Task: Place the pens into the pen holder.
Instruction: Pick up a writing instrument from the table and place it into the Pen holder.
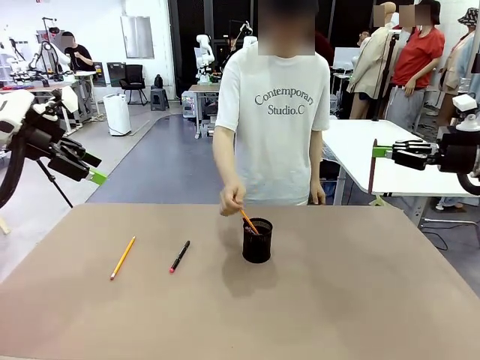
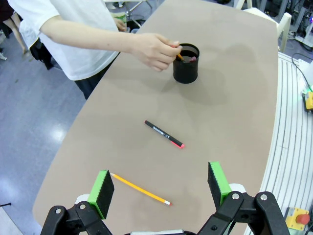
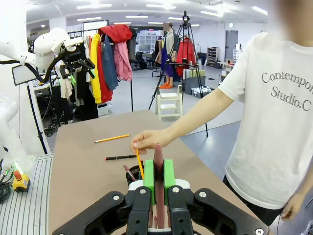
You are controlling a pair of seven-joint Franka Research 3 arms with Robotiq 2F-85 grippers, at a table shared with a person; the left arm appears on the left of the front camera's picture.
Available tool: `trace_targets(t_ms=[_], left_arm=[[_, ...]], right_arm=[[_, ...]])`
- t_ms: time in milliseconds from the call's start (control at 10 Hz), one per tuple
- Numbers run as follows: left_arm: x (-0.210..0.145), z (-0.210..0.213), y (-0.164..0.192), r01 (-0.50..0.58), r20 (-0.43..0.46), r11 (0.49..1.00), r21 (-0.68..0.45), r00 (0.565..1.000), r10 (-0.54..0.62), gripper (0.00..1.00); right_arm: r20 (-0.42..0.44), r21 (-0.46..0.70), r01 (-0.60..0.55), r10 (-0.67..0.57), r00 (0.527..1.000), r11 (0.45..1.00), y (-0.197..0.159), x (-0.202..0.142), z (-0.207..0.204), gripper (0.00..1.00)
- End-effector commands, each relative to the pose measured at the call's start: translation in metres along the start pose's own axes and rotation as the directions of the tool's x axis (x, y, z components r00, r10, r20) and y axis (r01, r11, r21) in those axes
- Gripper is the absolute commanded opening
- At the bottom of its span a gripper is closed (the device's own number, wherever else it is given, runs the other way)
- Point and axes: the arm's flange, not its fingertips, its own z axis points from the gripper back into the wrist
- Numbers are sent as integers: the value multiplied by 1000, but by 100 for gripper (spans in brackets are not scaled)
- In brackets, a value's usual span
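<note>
Brown counter (image 1: 337, 300) spreads out close to the camera. A person (image 1: 274, 112) in a white shirt stands at its far side.

The left end effector (image 1: 94, 169) hangs in the air off the left edge of the counter. Its two fingers are wide apart and hold nothing. The right end effector (image 1: 384, 152) hangs in the air on the right side. Its fingers are pressed together on the reddish-brown pen (image 1: 371, 169), which stands straight up and down.

The pen holder (image 1: 257, 241) stands upright near the middle of the counter. The person's hand (image 1: 232, 200) is just above it, a little to the left, and holds an orange pencil (image 1: 248, 221). The low end of this pencil is inside the holder. Its top end leans left toward the hand.

The black pen (image 1: 179, 256) lies flat on the counter, left of the holder and apart from it. Its red end points toward the robot's side. Its other end points to the far side and a bit toward the holder.

The yellow pencil (image 1: 123, 257) lies flat farther left. It slants nearly the same way as the black pen.
</note>
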Motion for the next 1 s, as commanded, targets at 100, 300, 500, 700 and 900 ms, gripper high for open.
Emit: trace_targets(t_ms=[100,300,500,700,900], left_arm=[[0,1,0,2,6,1000,-3,1000,-2,100],[0,1,0,2,6,1000,-3,1000,-2,100],[0,1,0,2,6,1000,-3,1000,-2,100],[0,1,0,2,6,1000,-3,1000,-2,100],[0,1,0,2,6,1000,-3,1000,-2,100]], right_arm=[[-2,2,-5,5,1000,1000,1,2,1,0],[-2,2,-5,5,1000,1000,1,2,1,0],[-2,2,-5,5,1000,1000,1,2,1,0],[-2,2,-5,5,1000,1000,1,2,1,0],[-2,2,-5,5,1000,1000,1,2,1,0]])
